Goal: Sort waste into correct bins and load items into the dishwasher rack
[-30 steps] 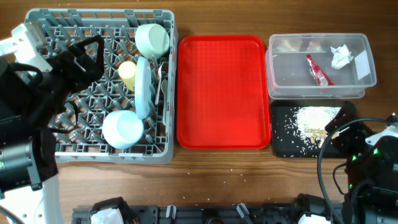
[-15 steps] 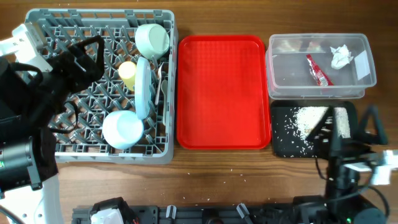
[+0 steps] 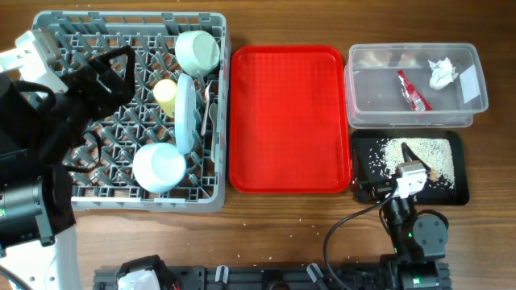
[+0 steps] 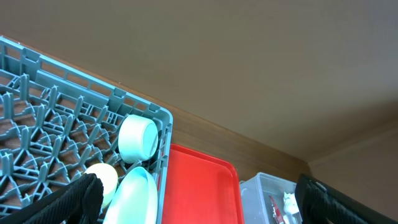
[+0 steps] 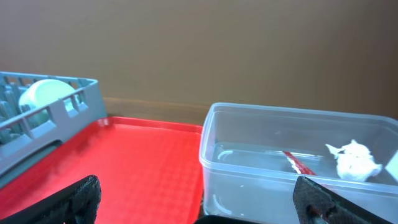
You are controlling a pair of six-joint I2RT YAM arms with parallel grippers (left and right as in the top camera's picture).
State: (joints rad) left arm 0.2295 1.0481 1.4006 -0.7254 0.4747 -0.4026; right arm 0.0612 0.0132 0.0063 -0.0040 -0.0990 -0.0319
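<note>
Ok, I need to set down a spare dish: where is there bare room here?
The red tray, between the rack and the two bins, is wholly bare. The wood strip in front of it is free too. The clear tub's left half is open. Crowded: the rack's right side, and the black tray with crumbs.

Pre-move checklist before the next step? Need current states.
1. Napkin and red wrapper in clear tub: ok.
2. Crumbs in black tray: ok.
3. Yellow cup, bowl, plate and dish in dishwasher rack: ok.
4. Fork and spoon in rack: cannot tell.
5. Nothing left on red tray: ok.
6. Left end effector and right end effector open, holding nothing: ok.
</note>
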